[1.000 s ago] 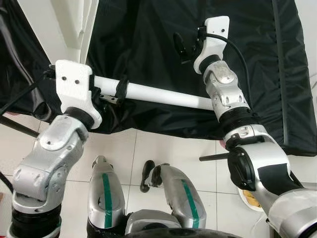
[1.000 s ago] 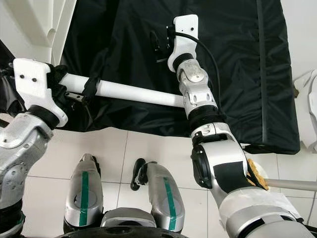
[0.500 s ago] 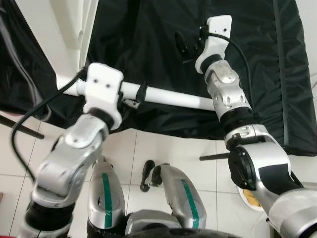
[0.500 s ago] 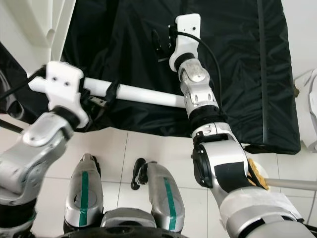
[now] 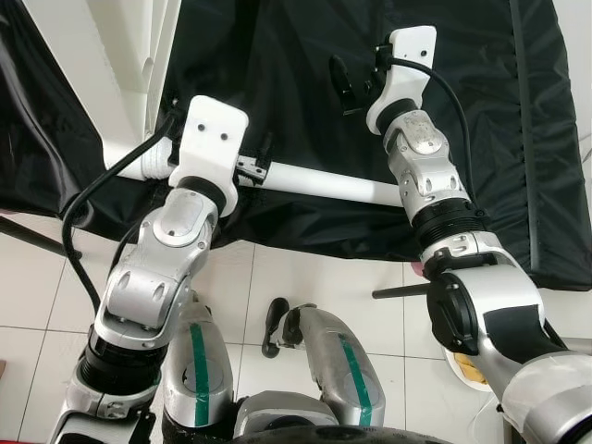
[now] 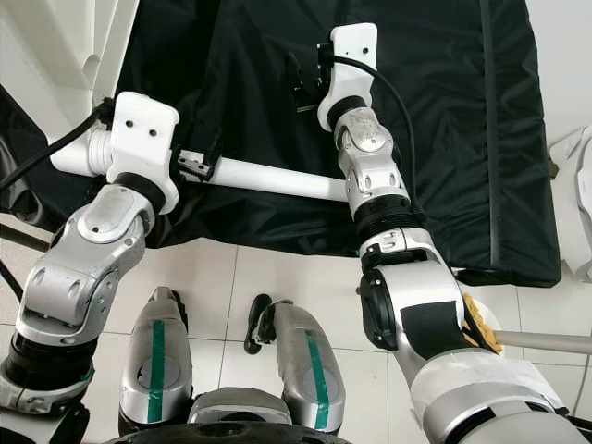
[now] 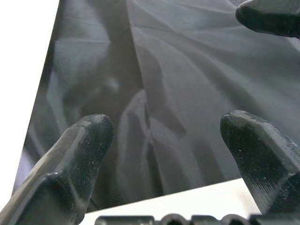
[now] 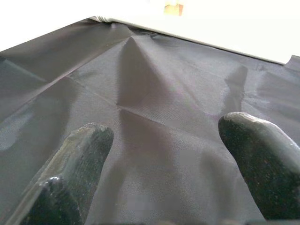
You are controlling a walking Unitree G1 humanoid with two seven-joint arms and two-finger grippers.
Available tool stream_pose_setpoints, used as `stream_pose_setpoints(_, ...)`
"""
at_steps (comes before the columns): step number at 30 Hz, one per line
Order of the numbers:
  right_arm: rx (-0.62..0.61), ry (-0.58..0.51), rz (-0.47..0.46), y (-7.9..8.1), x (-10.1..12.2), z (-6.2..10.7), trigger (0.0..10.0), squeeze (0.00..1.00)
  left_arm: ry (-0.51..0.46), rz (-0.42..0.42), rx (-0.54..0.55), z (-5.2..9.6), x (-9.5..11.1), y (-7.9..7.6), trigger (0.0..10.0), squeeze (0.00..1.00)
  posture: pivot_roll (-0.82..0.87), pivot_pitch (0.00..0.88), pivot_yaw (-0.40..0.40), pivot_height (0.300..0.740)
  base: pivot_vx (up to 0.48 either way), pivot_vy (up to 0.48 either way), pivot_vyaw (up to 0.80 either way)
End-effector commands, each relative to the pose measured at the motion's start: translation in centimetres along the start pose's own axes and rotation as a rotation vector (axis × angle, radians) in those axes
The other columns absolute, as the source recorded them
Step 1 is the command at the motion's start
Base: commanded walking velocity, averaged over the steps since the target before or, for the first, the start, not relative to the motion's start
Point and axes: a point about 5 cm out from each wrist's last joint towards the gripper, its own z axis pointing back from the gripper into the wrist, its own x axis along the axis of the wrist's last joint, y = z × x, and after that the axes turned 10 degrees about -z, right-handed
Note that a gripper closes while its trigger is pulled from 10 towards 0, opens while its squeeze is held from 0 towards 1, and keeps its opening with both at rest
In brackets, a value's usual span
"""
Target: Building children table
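A long white table leg [image 5: 314,182] lies across a black cloth [image 5: 277,65] spread over a raised table. My left gripper [image 5: 257,159] sits over the leg near its left part. In the left wrist view its fingers [image 7: 89,140] stand wide apart, with the cloth between them and a white strip of the leg near the palm, so it is open. My right gripper [image 5: 347,86] hovers open over the cloth beyond the leg's right end, and nothing sits between its fingertips [image 8: 86,140]. A white table panel [image 5: 111,55] stands at the upper left.
White floor tiles [image 5: 277,268] run along the cloth's near edge. My black foot shows between my knees, and a thin black rod [image 5: 398,293] pokes out by my right arm. A black cable [image 5: 83,203] loops from my left wrist.
My left arm has swung right along the leg, from its left end to nearer the middle. The right arm has barely moved.
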Motion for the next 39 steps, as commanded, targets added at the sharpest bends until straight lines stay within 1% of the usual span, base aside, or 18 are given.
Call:
stream_pose_setpoints(1, -0.032, -0.024, 0.008, -0.9, 0.4, 0.3, 10.0, 0.0, 0.08, -0.009, 0.252, -0.1, -0.6, 0.8, 10.0, 0.0, 0.25, 0.177, -0.164, 0.74, 0.0, 0.0, 0.0)
stream_pose_setpoints(10, -0.038, -0.079, 0.035, -1.3, 1.0, 0.7, 10.0, 0.0, 0.085, -0.038, 0.281, -0.2, -0.7, 0.9, 10.0, 0.0, 0.23, 0.172, -0.152, 0.74, 0.0, 0.0, 0.0)
stream_pose_setpoints(12, -0.053, -0.175, 0.117, -1.8, 1.5, 2.2, 10.0, 0.0, 0.058, -0.133, 0.269, -0.4, -1.0, 0.5, 10.0, 0.0, 0.19, 0.168, -0.13, 0.74, 0.0, 0.0, 0.0)
stream_pose_setpoints(13, -0.053, -0.175, 0.117, -1.8, 1.5, 2.2, 10.0, 0.0, 0.058, -0.133, 0.269, -0.4, -1.0, 0.5, 10.0, 0.0, 0.19, 0.168, -0.13, 0.74, 0.0, 0.0, 0.0)
stream_pose_setpoints(14, -0.071, -0.226, 0.156, -2.0, 1.6, 3.3, 10.0, 0.0, 0.044, -0.164, 0.253, -0.5, -1.2, 0.3, 10.0, 0.0, 0.18, 0.165, -0.121, 0.74, 0.0, 0.0, 0.0)
stream_pose_setpoints(15, -0.071, -0.226, 0.156, -2.0, 1.6, 3.3, 10.0, 0.0, 0.044, -0.164, 0.253, -0.5, -1.2, 0.3, 10.0, 0.0, 0.18, 0.165, -0.121, 0.74, 0.0, 0.0, 0.0)
stream_pose_setpoints(16, -0.092, -0.274, 0.199, -2.2, 1.7, 4.4, 10.0, 0.0, 0.033, -0.186, 0.244, -0.5, -1.4, 0.1, 10.0, 0.0, 0.17, 0.159, -0.109, 0.74, 0.0, 0.0, 0.0)
stream_pose_setpoints(18, -0.092, -0.274, 0.199, -2.2, 1.7, 4.4, 10.0, 0.0, 0.033, -0.186, 0.244, -0.5, -1.4, 0.1, 10.0, 0.0, 0.17, 0.159, -0.109, 0.74, 0.0, 0.0, 0.0)
stream_pose_setpoints(19, -0.13, -0.315, 0.235, -2.4, 1.7, 5.4, 10.0, 0.0, 0.025, -0.193, 0.233, -0.6, -1.6, 0.1, 10.0, 0.0, 0.16, 0.155, -0.102, 0.74, 0.0, 0.0, 0.0)
stream_pose_setpoints(21, -0.13, -0.315, 0.235, -2.4, 1.7, 5.4, 10.0, 0.0, 0.025, -0.193, 0.233, -0.6, -1.6, 0.1, 10.0, 0.0, 0.16, 0.155, -0.102, 0.74, 0.0, 0.0, 0.0)
stream_pose_setpoints(22, -0.197, -0.398, 0.355, -2.4, 1.7, 7.4, 10.0, 0.0, 0.015, -0.204, 0.235, -0.9, -1.6, 0.3, 10.0, 0.0, 0.15, 0.143, -0.073, 0.74, 0.0, 0.0, 0.0)
stream_pose_setpoints(23, -0.197, -0.398, 0.355, -2.4, 1.7, 7.4, 10.0, 0.0, 0.015, -0.204, 0.235, -0.9, -1.6, 0.3, 10.0, 0.0, 0.15, 0.143, -0.073, 0.74, 0.0, 0.0, 0.0)
stream_pose_setpoints(25, -0.261, -0.465, 0.455, -2.1, 1.6, 9.1, 10.0, 0.0, 0.008, -0.211, 0.246, -1.3, -1.4, 0.7, 10.0, 0.0, 0.14, 0.131, -0.048, 0.74, 0.0, 0.0, 0.0)
stream_pose_setpoints(32, -0.319, -0.543, 0.567, -1.8, 2.1, 10.7, 10.0, 0.0, -0.028, -0.209, 0.252, -1.7, -0.9, 1.1, 10.0, 0.0, 0.13, 0.119, -0.021, 0.74, 0.0, 0.0, 0.0)
stream_pose_setpoints(34, -0.319, -0.543, 0.567, -1.8, 2.1, 10.7, 10.0, 0.0, -0.028, -0.209, 0.252, -1.7, -0.9, 1.1, 10.0, 0.0, 0.13, 0.119, -0.021, 0.74, 0.0, 0.0, 0.0)
stream_pose_setpoints(35, -0.337, -0.594, 0.655, -1.6, 2.8, 11.7, 10.0, 0.0, -0.049, -0.216, 0.242, -1.9, -0.9, 1.0, 10.0, 0.0, 0.12, 0.117, -0.017, 0.74, 0.0, 0.0, 0.0)
stream_pose_setpoints(36, -0.333, -0.62, 0.695, -1.4, 3.2, 11.9, 10.0, 0.0, -0.052, -0.219, 0.238, -1.9, -0.9, 1.0, 10.0, 0.0, 0.12, 0.115, -0.01, 0.74, 0.0, 0.0, 0.0)
stream_pose_setpoints(39, -0.334, -0.658, 0.746, -1.1, 3.7, 12.2, 10.0, 0.0, -0.057, -0.223, 0.235, -2.1, -0.9, 1.0, 10.0, 0.0, 0.12, 0.117, -0.007, 0.74, 0.0, 0.0, 0.0)
